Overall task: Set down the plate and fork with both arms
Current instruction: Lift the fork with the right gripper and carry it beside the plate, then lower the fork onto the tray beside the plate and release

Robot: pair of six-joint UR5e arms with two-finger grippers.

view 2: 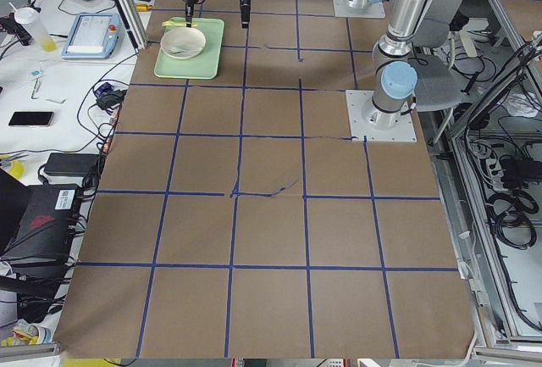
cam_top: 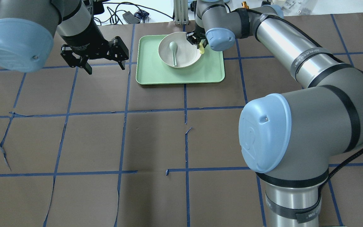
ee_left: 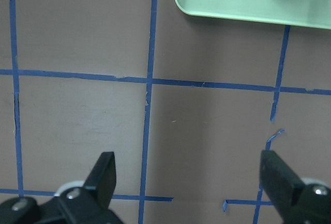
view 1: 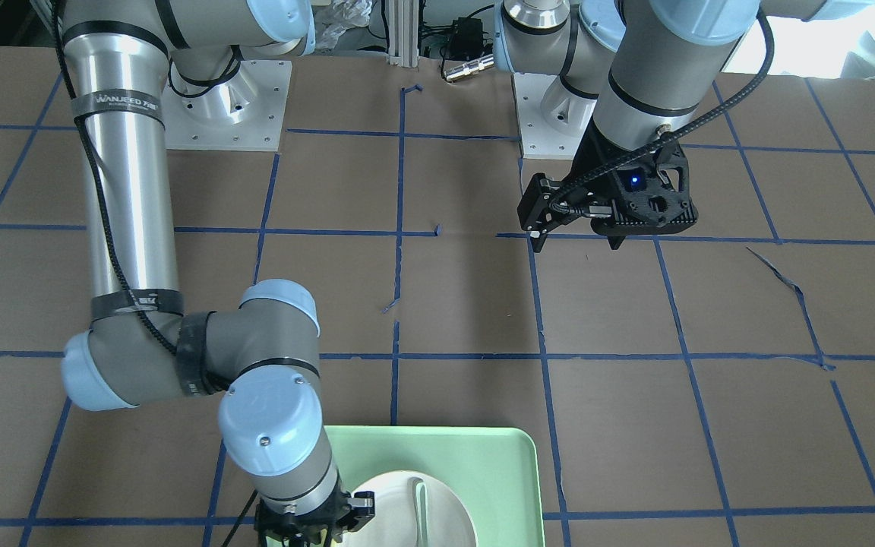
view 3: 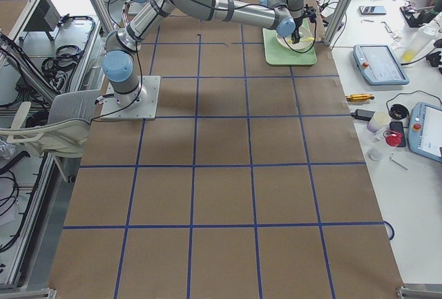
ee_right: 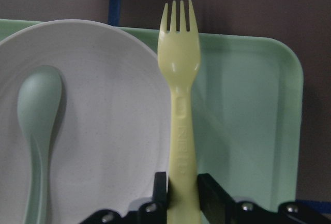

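Right gripper [ee_right: 181,185] has its fingers clamped on the handle of the pale yellow fork [ee_right: 180,74]. The tines point away from it, along the edge of the white plate [ee_right: 111,131]. That plate sits in the mint-green tray [cam_top: 181,75] at the far side of the table [cam_top: 156,135], with a grey-green spoon [ee_right: 35,115] lying in it. Over on the other side, the left gripper [cam_top: 106,67] hangs empty above bare brown table, jaws spread wide, near the tray but clear of it.
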